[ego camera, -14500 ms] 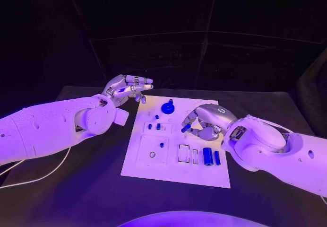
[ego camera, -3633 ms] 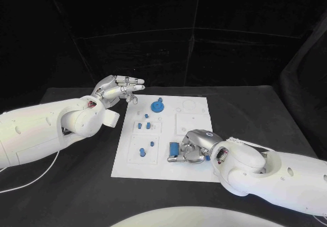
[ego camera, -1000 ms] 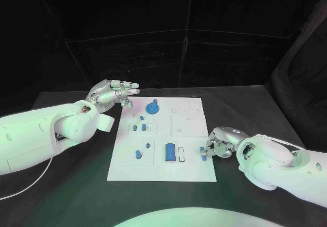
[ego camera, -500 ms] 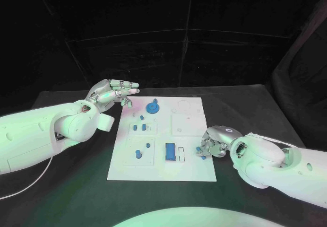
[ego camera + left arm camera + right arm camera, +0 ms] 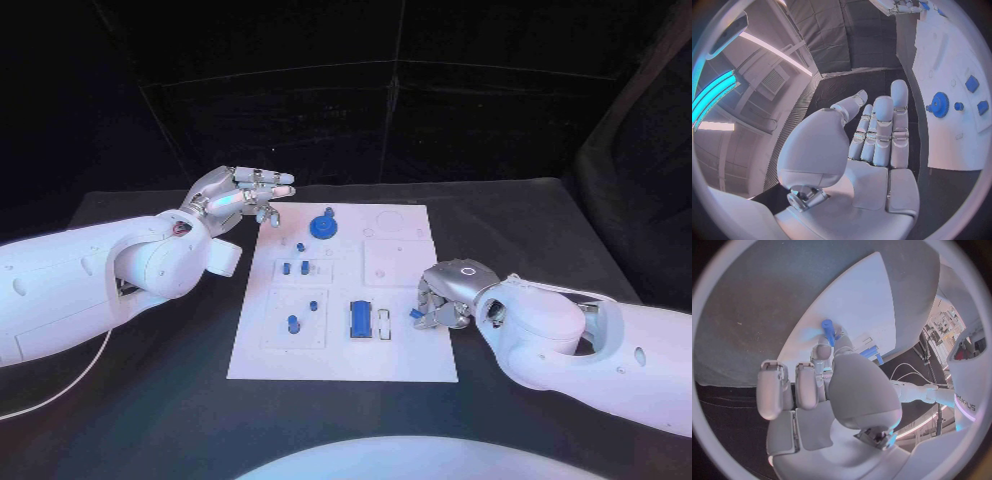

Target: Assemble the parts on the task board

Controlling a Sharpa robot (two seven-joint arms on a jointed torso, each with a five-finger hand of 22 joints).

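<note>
The black counter (image 5: 534, 215) carries the white task board (image 5: 411, 355) at its middle, lying flat between the two arms. The left hand (image 5: 240, 192) hovers off the board's far left corner, palm bare and fingers apart, holding nothing. The right hand (image 5: 444, 296) hovers over the board's right edge, near the long slots, and pinches a small blue peg (image 5: 827, 332) between thumb and a fingertip; in the right wrist view the peg juts out past the fingertips, over the white plate.

On the board, the blue gear (image 5: 325, 227) sits near the far edge. A blue rectangular block (image 5: 358, 318) lies in a slot left of the right hand, with an open slot (image 5: 384, 323) just beside it. Smaller blue pieces (image 5: 294, 268) stand in the left column.

The peg looks like hard, smooth plastic: light, stiff, and probably a little slippery, so it could twist in a loose pinch. A hold across its middle, leaving the tip free, suits seating it. Which hole it belongs in is hard to tell from here.
</note>
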